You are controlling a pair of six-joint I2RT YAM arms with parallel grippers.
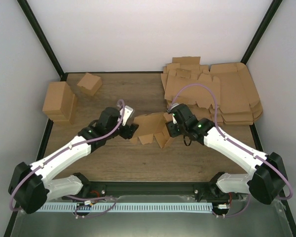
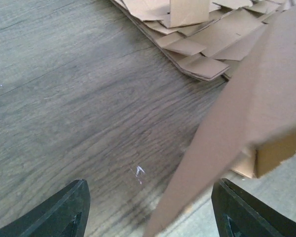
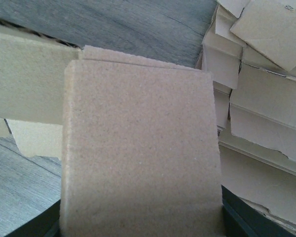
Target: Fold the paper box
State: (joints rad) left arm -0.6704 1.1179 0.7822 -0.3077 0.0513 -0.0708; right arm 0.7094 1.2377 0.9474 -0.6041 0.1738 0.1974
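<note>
Brown paper box point(image 1: 148, 128) lies between arms (left gripper point(image 1: 132, 131) agape, right gripper point(image 1: 170, 129) clasping).

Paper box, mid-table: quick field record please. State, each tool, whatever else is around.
paper box: partly folded, flaps raised, mid-table
left tool: open, a box flap between its fingers, not clamped
right tool: shut on a paper box panel
far right: stack of flat blanks
far left: large box, small box

White links point(image 1: 64, 154), black joints point(image 1: 27, 187), lilac cables point(image 1: 197, 85), green lights point(image 1: 200, 126); left hand point(image 1: 130, 130), right hand point(image 1: 171, 129) black.
</note>
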